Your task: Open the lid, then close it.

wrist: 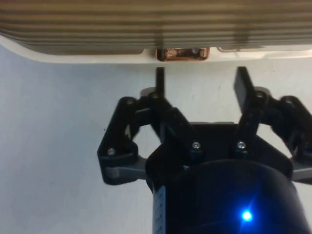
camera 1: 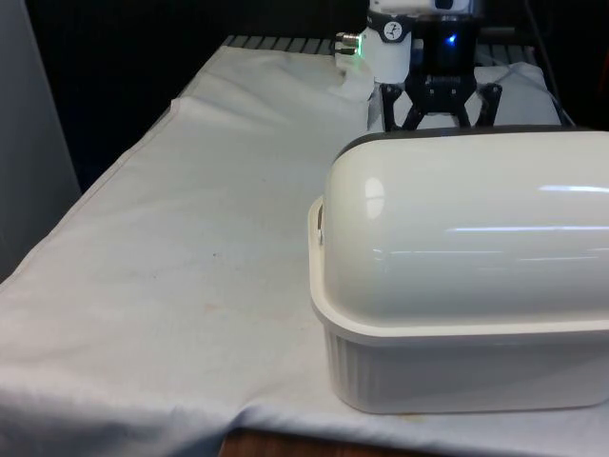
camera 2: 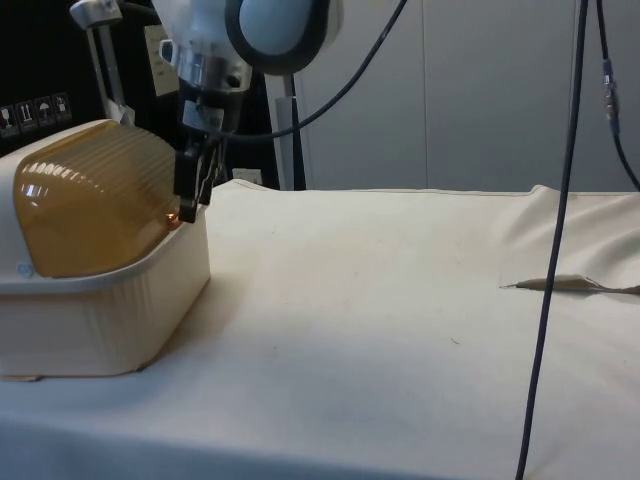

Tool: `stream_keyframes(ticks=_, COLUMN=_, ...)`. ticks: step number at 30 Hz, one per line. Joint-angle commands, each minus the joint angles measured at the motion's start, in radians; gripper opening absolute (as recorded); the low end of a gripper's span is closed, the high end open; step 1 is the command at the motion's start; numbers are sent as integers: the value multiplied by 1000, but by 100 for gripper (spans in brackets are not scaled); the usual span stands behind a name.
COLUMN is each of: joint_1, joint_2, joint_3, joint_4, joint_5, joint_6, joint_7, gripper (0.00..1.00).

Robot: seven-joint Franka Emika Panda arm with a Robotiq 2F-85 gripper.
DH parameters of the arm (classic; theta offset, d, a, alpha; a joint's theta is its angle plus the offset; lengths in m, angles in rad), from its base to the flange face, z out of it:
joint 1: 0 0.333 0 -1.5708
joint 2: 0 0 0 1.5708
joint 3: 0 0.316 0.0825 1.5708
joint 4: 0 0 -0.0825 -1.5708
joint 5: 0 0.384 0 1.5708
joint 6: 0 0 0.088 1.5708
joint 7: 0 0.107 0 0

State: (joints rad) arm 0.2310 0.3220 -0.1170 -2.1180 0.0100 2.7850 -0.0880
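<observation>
A white bread box (camera 1: 457,367) stands at the front view's right with its rounded back (camera 1: 457,238) to that camera. From the side view its ribbed amber lid (camera 2: 90,195) is down and shut over the base (camera 2: 120,310). A small copper handle (wrist: 183,53) sits at the lid's lower edge (camera 2: 173,217). My gripper (wrist: 200,78) is open, its fingers pointing at the handle and a short way off it, not touching. In the side view the gripper (camera 2: 195,195) hangs right beside the lid's front. In the front view it (camera 1: 440,114) shows just behind the box's top.
The white cloth (camera 1: 190,248) stretches wide on the front view's left. In the side view, a raised fold in the cloth (camera 2: 570,285) lies at the right, and a dark cable (camera 2: 555,250) hangs down in front of it.
</observation>
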Motion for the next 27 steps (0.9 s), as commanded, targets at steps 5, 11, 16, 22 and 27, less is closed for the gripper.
stream_keyframes(ticks=5, joint_1=-3, joint_2=1, joint_3=4, joint_4=-6, joint_5=6, joint_6=20, joint_7=-4, gripper=52)
stream_keyframes(ticks=11, joint_1=-3, joint_2=2, joint_3=4, joint_4=-6, joint_5=6, joint_6=21, joint_7=-4, gripper=19)
stream_keyframes(ticks=16, joint_1=7, joint_2=8, joint_3=3, joint_4=6, joint_5=-1, joint_6=16, joint_7=17, gripper=0)
stream_keyframes(ticks=22, joint_1=10, joint_2=7, joint_3=13, joint_4=9, joint_5=0, joint_6=9, joint_7=42, gripper=0)
stream_keyframes(ticks=27, joint_1=11, joint_2=6, joint_3=20, joint_4=9, joint_5=3, joint_6=8, joint_7=57, gripper=0)
